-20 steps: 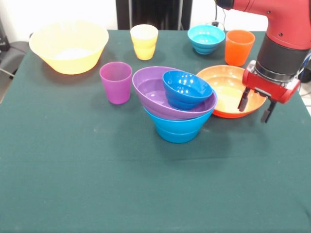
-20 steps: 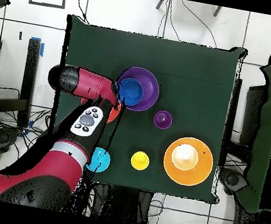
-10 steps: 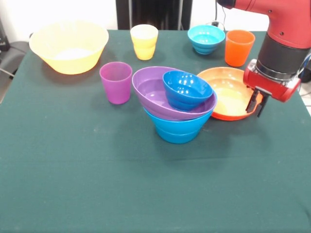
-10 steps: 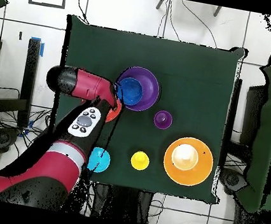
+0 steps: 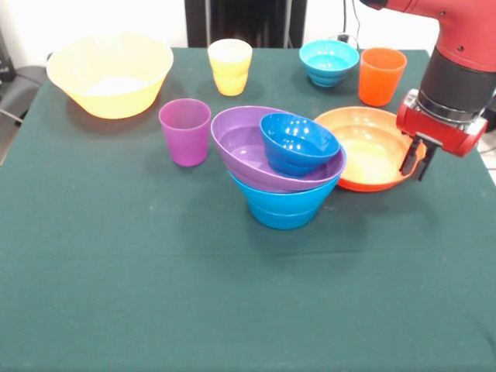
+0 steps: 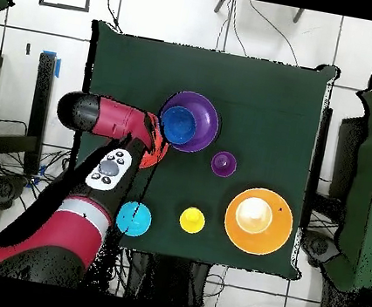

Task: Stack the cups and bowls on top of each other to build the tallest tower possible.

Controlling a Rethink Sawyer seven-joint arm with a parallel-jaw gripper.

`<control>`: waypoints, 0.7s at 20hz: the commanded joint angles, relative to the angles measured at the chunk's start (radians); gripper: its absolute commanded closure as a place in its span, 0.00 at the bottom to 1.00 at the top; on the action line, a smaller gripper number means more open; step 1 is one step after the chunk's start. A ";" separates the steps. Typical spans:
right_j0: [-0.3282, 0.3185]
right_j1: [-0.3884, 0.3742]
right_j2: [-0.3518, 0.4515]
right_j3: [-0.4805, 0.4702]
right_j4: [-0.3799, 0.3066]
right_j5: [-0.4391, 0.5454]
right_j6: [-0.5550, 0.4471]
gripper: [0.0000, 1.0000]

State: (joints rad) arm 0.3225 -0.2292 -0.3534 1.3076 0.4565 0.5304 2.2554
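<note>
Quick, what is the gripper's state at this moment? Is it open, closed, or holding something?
Gripper: closed on the rim of the wide orange bowl, fingers close together at the bowl's edge.

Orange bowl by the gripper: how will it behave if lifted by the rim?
The wide orange bowl looks thin, glossy plastic: probably light, possibly slippery. Shallow and wide, gripped at one edge by the gripper, it would likely tilt. It sits flat now, unlikely to roll.

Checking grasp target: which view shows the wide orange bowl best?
The front view. The wide orange bowl shows its whole inside there and most of its rim, with the gripper closed at its right edge. In the overhead view the arm covers nearly all of it; only a small orange sliver shows beside the stacked bowls.
</note>
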 commanded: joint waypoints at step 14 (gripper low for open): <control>0.018 -0.365 0.045 0.133 0.055 0.577 0.283 1.00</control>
State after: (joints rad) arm 0.3390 -0.4978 -0.3586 1.3968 0.4922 0.9501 2.2891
